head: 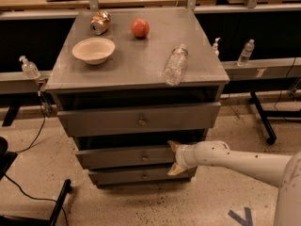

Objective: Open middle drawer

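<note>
The middle drawer (117, 157) is the grey metal front with a small round knob (145, 157), second of three in the cabinet. It stands slightly out from the cabinet body. My gripper (172, 158) is at the right end of that drawer front, to the right of the knob. Its two tan fingers are spread, one at the front's top edge (173, 146) and one at its bottom edge (175, 170). My white arm (235, 160) reaches in from the right.
The top drawer (94, 120) juts out above and the lowest drawer (122, 176) sits below. On the cabinet top (141, 60) are a bowl (93, 49), a can (99, 22), a red apple (140, 28) and a lying bottle (175, 64). A chair base (56, 204) stands on the floor at left.
</note>
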Motion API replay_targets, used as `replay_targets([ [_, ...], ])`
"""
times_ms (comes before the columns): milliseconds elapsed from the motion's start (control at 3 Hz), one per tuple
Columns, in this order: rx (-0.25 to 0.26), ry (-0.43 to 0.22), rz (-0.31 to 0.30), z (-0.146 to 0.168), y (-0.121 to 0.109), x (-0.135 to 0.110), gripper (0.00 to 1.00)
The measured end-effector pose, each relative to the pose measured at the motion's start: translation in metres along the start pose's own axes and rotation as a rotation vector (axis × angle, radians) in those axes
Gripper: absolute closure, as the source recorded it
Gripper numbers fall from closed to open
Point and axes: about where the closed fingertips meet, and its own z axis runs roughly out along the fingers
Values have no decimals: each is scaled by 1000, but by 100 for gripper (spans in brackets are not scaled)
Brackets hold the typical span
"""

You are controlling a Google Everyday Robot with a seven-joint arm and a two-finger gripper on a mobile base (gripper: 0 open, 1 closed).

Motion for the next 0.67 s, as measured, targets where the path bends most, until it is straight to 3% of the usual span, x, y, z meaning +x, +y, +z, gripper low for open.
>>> replay_targets([
  [667,-6,-14,-3,-14,7,-5,20],
])
